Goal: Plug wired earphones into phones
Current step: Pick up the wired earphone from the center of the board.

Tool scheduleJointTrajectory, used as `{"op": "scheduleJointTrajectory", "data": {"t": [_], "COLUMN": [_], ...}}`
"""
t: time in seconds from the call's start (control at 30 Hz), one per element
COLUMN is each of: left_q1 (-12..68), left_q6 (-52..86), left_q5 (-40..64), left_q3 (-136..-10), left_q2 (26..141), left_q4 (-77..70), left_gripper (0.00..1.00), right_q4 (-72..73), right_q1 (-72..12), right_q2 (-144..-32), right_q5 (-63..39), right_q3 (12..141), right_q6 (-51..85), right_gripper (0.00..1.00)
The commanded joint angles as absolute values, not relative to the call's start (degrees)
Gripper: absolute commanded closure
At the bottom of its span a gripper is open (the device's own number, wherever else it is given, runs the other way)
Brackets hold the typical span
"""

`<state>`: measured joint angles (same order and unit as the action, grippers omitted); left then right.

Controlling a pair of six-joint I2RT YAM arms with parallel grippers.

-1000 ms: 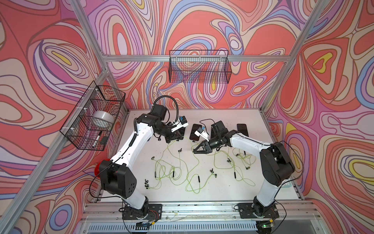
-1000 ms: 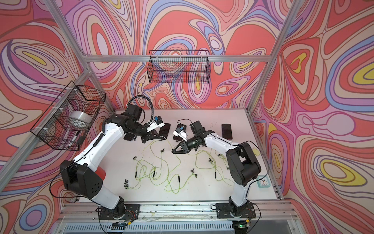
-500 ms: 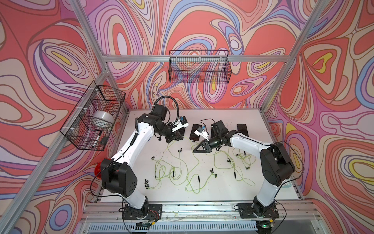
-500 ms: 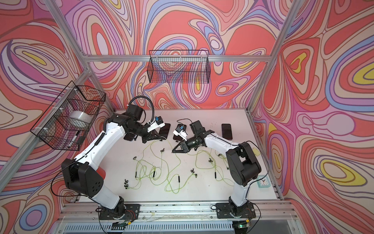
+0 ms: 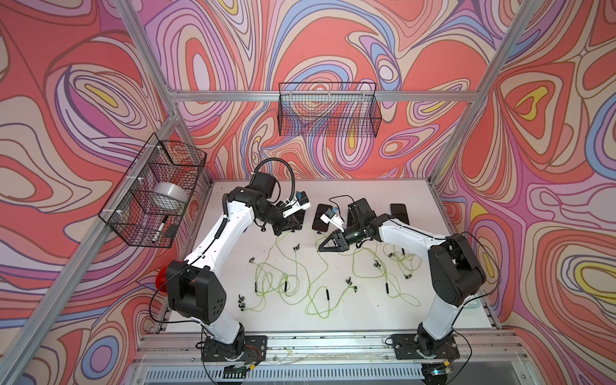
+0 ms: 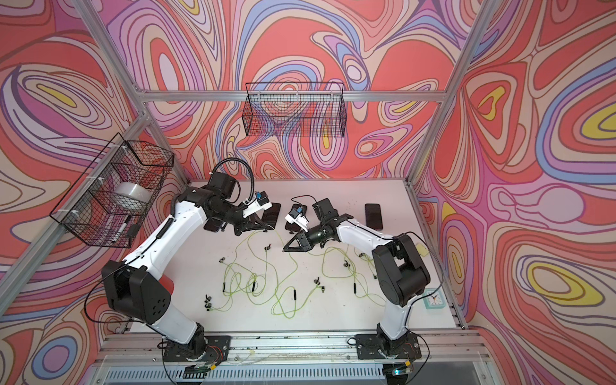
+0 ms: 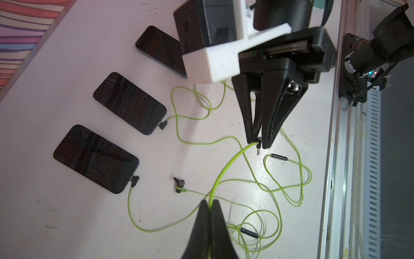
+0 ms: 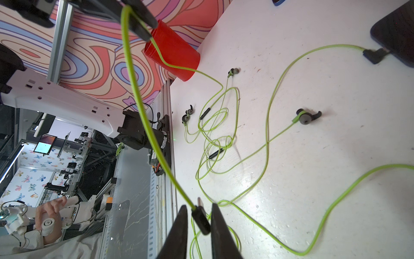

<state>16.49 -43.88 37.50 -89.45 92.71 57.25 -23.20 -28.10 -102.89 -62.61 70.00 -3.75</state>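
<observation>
Your plug (image 8: 200, 220) is pinched in the right gripper (image 7: 257, 145) tips, over the table (image 7: 67, 213) near the phones (image 7: 131, 103). Its cable (image 7: 226, 170) runs to your left gripper (image 7: 210, 203), clamped tight on it.

Little has moved in this last second, and all of it by trifles. My left arm (image 5: 220, 240) has crept a shade toward the back and the middle of the counter (image 5: 366, 300). In both top views its black joint block (image 5: 265, 183) and the looped black hose (image 5: 292, 176) above it sit slightly farther from the side wall than they did. My left pincer (image 7: 210, 201), clamped on the yellow-green earphone cable (image 7: 226, 170), has all but kept its place. The jaws of my right pincer (image 8: 199, 205) have drawn a touch closer about the small dark plug (image 8: 200, 220) at that cable's end.
</observation>
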Motion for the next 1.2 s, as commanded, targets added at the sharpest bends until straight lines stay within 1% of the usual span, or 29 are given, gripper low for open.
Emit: {"op": "scheduleJointTrajectory", "data": {"t": [0.0,0.2,0.4,0.97,1.17], "left_q1": [16.2,16.1,16.1,16.2,16.0], "left_q6": [-44.3,-44.2,-44.1,-43.9,-43.8], "left_q5": [38.8,38.9,38.9,38.8,38.9], "left_q3": [-90.5,-90.7,-90.7,-90.9,-91.4], "left_q2": [93.2,93.5,93.6,93.8,94.1], "left_q4": [57.9,57.9,57.9,58.0,58.4], "left_gripper": [1.0,1.0,1.0,1.0,1.0], "right_q4": [-23.4,-23.6,-23.1,-22.1,-22.5], "right_q1": [-28.3,-28.4,-28.6,-28.9,-29.2], "right_q2": [-102.0,-102.5,-102.8,-103.0,-103.3], "right_q5": [-63.2,-63.3,-63.0,-62.6,-63.1], "right_q3": [69.6,69.4,69.5,69.1,69.0], "right_q6": [-4.3,-4.3,-4.0,-3.3,-3.4], "right_gripper": [0.79,0.75,0.75,0.83,0.8]}}
